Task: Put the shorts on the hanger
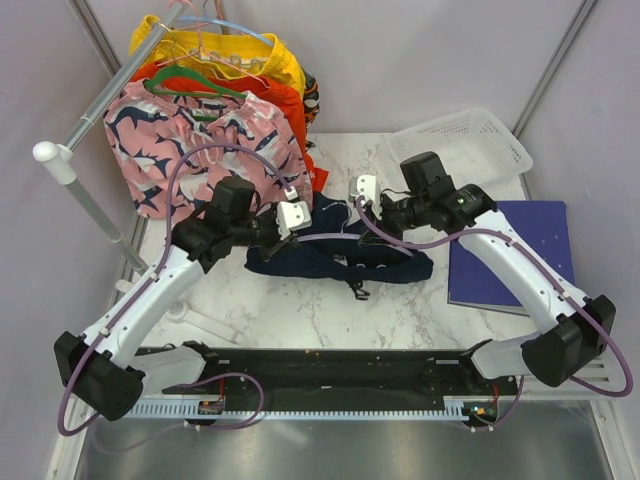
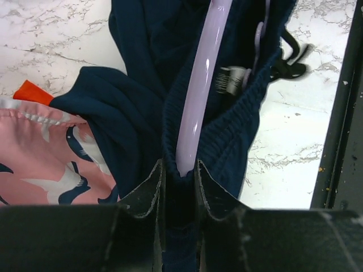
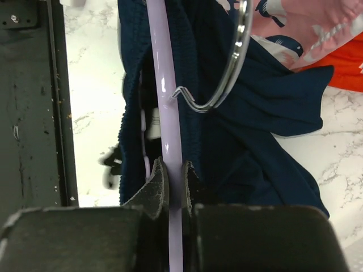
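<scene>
- Top view: the shorts [image 1: 330,258] are held up over the table [image 1: 300,312] — fingertips too small to judge.
- Left wrist: left gripper [image 2: 178,170] nearly closed on the hanger [image 2: 195,102] end (waistband wrapped around it).
- Right wrist: right gripper [image 3: 173,171] pinches the hanger's bar; shorts cropped at the top edge.

A white marble table top [image 1: 300,300] fills the middle of the frame. Pale grey walls [image 1: 400,50] stand behind it and at both sides. In the upper left, a silver clothes rail [image 1: 105,90] with a round white end slants up. Pink, orange and yellow clothes [image 1: 200,140] hang from it. A white plastic basket with holes [image 1: 500,150] sits in the upper right. A flat dark blue book [image 1: 510,250] lies at the right. A long black strip [image 1: 330,370] runs along the table's bottom edge. The light is soft and even.
</scene>
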